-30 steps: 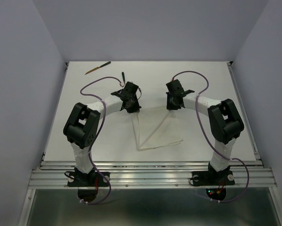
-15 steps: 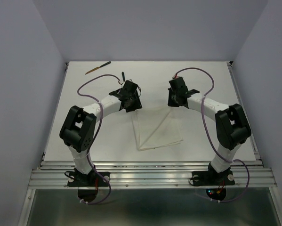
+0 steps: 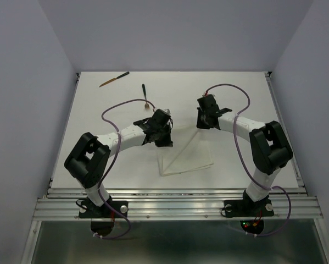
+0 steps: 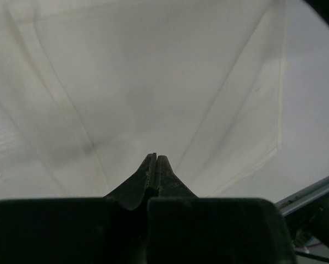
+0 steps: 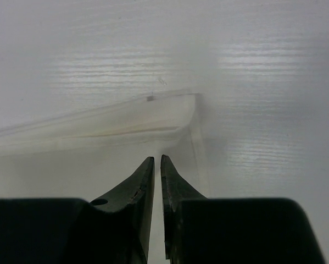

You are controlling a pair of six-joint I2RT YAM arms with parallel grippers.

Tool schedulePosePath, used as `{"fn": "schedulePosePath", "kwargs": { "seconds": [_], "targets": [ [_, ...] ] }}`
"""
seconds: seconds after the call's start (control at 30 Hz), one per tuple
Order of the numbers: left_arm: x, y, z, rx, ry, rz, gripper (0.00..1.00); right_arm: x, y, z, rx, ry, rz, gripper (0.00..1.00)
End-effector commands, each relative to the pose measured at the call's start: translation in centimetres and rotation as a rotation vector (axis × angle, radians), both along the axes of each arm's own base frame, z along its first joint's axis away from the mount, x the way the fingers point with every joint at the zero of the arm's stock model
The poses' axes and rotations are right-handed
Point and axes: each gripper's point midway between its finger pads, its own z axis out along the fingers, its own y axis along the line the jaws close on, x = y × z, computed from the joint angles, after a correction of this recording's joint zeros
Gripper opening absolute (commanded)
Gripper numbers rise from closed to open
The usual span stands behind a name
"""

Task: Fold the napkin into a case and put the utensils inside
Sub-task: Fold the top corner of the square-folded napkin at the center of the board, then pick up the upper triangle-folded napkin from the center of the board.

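Left wrist — left tool [image 4: 155, 157] tight shut, empty, over napkin [image 4: 153, 82].

Soft matt white cloth napkin [image 3: 186, 157] lies on a glossy, grained table [image 3: 175, 82].

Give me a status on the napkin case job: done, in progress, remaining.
Done: the napkin lies partly folded, with a diagonal crease showing. In hand: the left gripper hangs over the cloth with jaws shut; the right gripper is at its far corner, jaws slightly apart, holding nothing. Left: finish the folding, then put in the utensils, which lie on the bare table beyond the cloth.
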Motion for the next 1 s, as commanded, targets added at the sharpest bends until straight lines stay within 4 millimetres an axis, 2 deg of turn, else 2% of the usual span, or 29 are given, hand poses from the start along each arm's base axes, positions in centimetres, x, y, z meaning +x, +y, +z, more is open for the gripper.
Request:
{"fn": "schedulePosePath", "kwargs": {
  "seconds": [0.0,0.17,0.2,0.3,0.43,0.47,0.57,0.6,0.7,0.83,0.97],
  "targets": [
    [-3.3,-0.5,-1.3,-0.046,0.064,-0.096,0.00,1.8,0.6,0.4,0.012,-0.049,-0.001,0.15],
    [-5.7,0.2,-4.2,-0.025,0.139,-0.138,0.00,2.4,0.8,-1.3,-0.011,-0.023,0.003,0.15],
    [-5.8,0.3,-4.5,-0.018,0.143,-0.139,0.00,2.3,0.8,-2.1,-0.019,-0.006,0.006,0.15],
    [-6.2,0.5,-5.3,0.007,0.154,-0.142,0.00,2.2,1.0,-2.4,-0.014,0.006,0.013,0.15],
    [-6.0,0.5,-4.4,-0.001,0.132,-0.136,0.00,1.8,1.2,-0.6,0.020,-0.020,0.021,0.15],
    [-6.1,0.6,-4.0,-0.005,0.125,-0.133,0.00,1.6,1.4,0.7,0.043,-0.041,0.030,0.15],
    [-6.5,0.9,-2.8,-0.021,0.108,-0.135,0.00,0.8,2.2,3.0,0.104,-0.066,0.070,0.15],
    [-6.7,1.0,-2.2,-0.030,0.098,-0.137,0.00,0.3,2.2,2.9,0.115,-0.057,0.073,0.15],
    [-7.7,1.8,-2.2,-0.030,0.110,-0.140,0.00,-1.5,3.8,3.7,0.141,-0.058,0.118,0.15],
    [-9.0,2.6,-3.0,-0.027,0.144,-0.143,0.00,-3.9,4.7,2.7,0.160,-0.014,0.148,0.15],
    [-10.0,2.8,-4.0,-0.037,0.172,-0.153,0.00,-4.6,5.0,1.0,0.164,0.024,0.153,0.16]
  ]
}}
